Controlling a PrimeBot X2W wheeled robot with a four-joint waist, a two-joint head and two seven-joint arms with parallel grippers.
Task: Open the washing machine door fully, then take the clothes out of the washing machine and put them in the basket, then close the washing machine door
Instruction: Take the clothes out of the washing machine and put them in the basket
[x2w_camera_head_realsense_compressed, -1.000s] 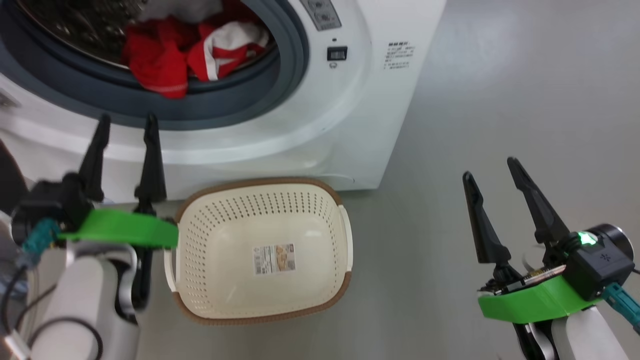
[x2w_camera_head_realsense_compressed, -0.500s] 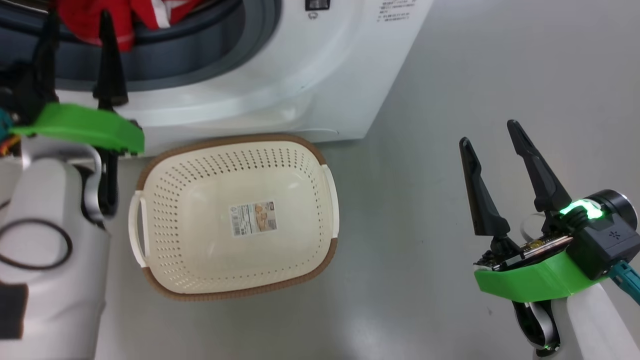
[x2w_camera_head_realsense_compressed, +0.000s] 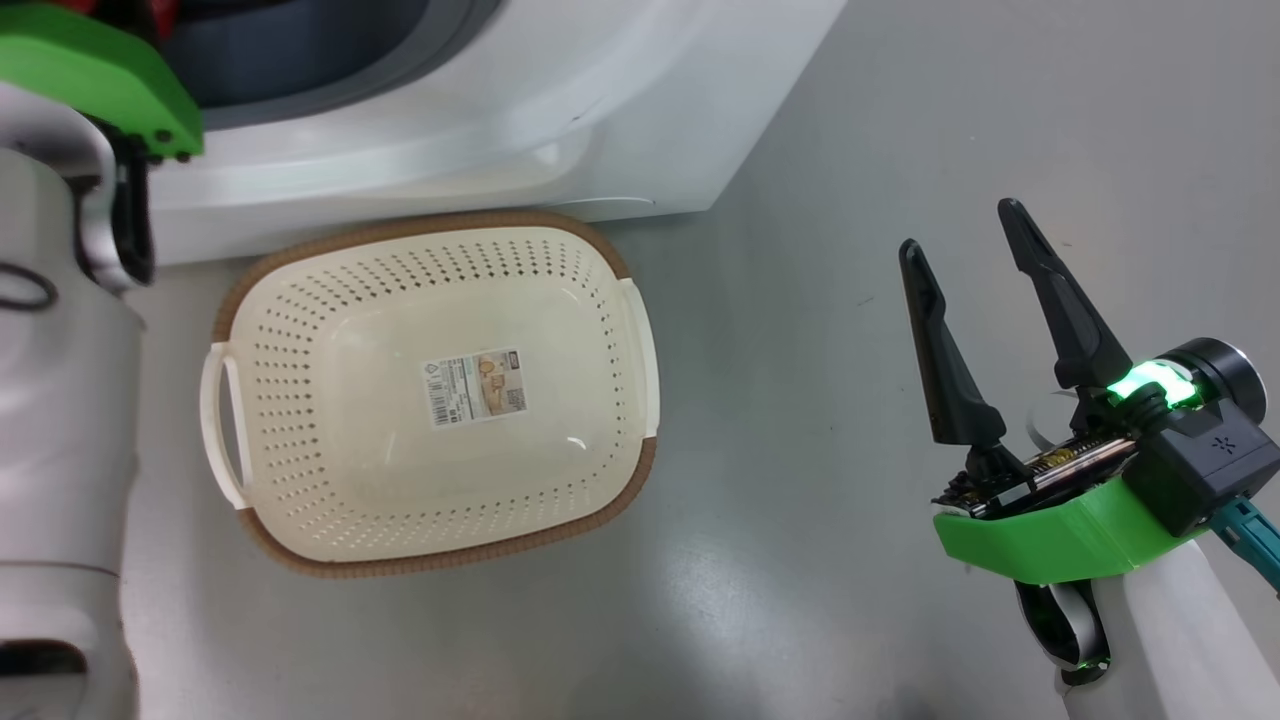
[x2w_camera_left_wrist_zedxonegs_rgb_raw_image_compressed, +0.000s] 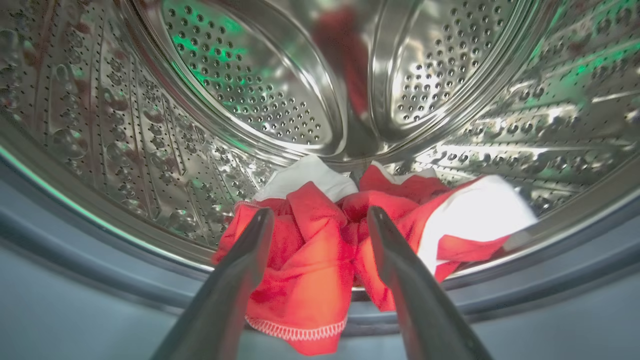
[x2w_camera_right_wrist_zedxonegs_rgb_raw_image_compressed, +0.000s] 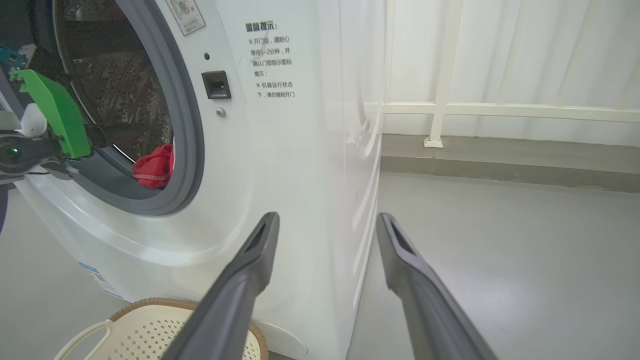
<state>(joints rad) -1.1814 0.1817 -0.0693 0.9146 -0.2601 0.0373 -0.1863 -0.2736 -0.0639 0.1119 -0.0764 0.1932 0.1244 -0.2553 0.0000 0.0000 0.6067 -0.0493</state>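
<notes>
The washing machine (x2w_camera_head_realsense_compressed: 450, 100) stands with its round opening uncovered (x2w_camera_right_wrist_zedxonegs_rgb_raw_image_compressed: 150, 125); the washing machine door is out of view. Red and white clothes (x2w_camera_left_wrist_zedxonegs_rgb_raw_image_compressed: 310, 260) lie heaped at the drum's front lip, one red fold (x2w_camera_right_wrist_zedxonegs_rgb_raw_image_compressed: 155, 165) hanging over the grey ring. My left gripper (x2w_camera_left_wrist_zedxonegs_rgb_raw_image_compressed: 319, 212) is open at the drum mouth, its fingers either side of the red heap, not closed on it. The cream basket (x2w_camera_head_realsense_compressed: 330, 330) sits on the floor before the machine, with nothing in it but a paper label. My right gripper (x2w_camera_head_realsense_compressed: 958, 225) is open over bare floor, right of the basket.
My left forearm and its green mount (x2w_camera_head_realsense_compressed: 90, 70) reach up past the basket's left side into the opening. Grey floor (x2w_camera_head_realsense_compressed: 800, 450) spreads right of the machine. A white railing (x2w_camera_right_wrist_zedxonegs_rgb_raw_image_compressed: 440, 105) and pale wall stand behind, to the right.
The head camera has tilted down, so machine and basket slid up the picture. My left gripper went down and in to the clothes in the drum mouth. The right gripper moved down a little.
</notes>
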